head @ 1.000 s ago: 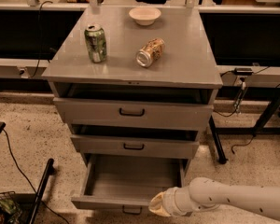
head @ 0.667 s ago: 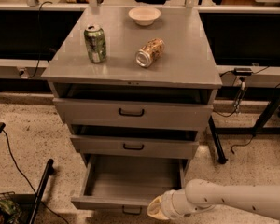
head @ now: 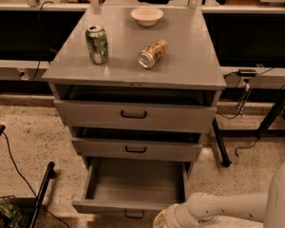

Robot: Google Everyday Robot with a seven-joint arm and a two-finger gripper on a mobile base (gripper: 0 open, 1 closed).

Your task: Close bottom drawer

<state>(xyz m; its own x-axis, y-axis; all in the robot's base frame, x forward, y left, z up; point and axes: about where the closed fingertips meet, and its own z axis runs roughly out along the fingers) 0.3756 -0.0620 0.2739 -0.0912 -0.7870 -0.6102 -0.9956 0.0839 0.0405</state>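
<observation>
The grey cabinet has three drawers. The bottom drawer (head: 133, 184) is pulled far out and its inside looks bare; its front panel (head: 118, 207) sits at the lower edge of the view, with the small dark handle (head: 133, 214) fully in view. My gripper (head: 162, 220) is at the end of the white arm (head: 228, 208) that reaches in from the lower right. It sits right at the drawer front, just right of the handle, mostly cut off by the bottom edge.
The top drawer (head: 133, 114) and middle drawer (head: 135, 148) stand slightly out. On the cabinet top are a green can (head: 97, 43) upright, a tan can (head: 152, 53) on its side, and a white bowl (head: 147, 16). A black pole (head: 40, 194) and cables lie at left.
My arm and gripper have dropped lower and shifted a little left along the drawer front. The bottom drawer stands about as far out as before.
</observation>
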